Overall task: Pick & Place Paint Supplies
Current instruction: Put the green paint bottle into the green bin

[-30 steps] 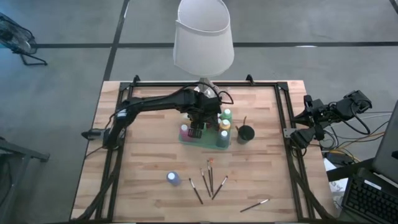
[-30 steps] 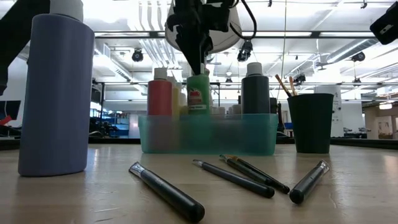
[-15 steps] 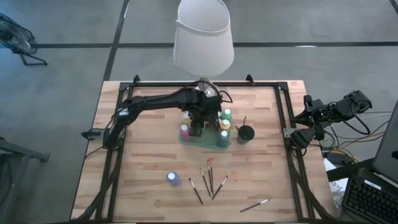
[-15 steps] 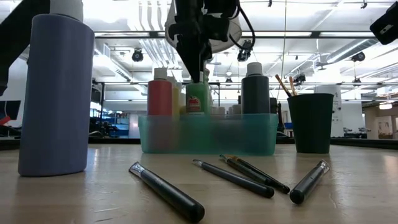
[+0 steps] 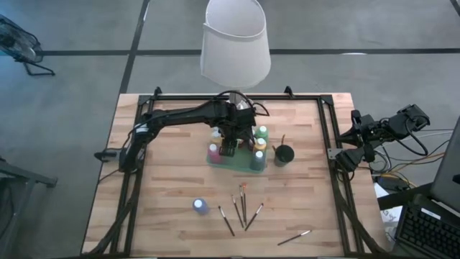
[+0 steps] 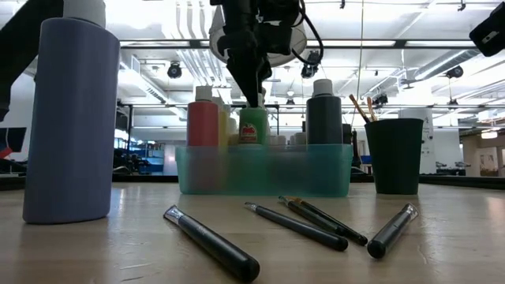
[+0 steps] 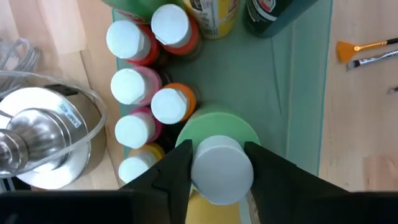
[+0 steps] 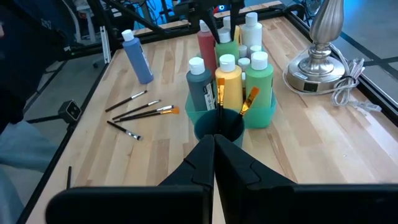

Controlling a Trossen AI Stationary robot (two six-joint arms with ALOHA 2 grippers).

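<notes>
Green bottle stands inside the teal bin at mid-table, among other capped bottles. Left gripper directly above it, fingers open around its white cap. Blue bottle stands alone nearer the front edge, loose brushes beside it. Black cup just beside the bin. Right gripper closed, empty, parked off the table's right side.
</notes>
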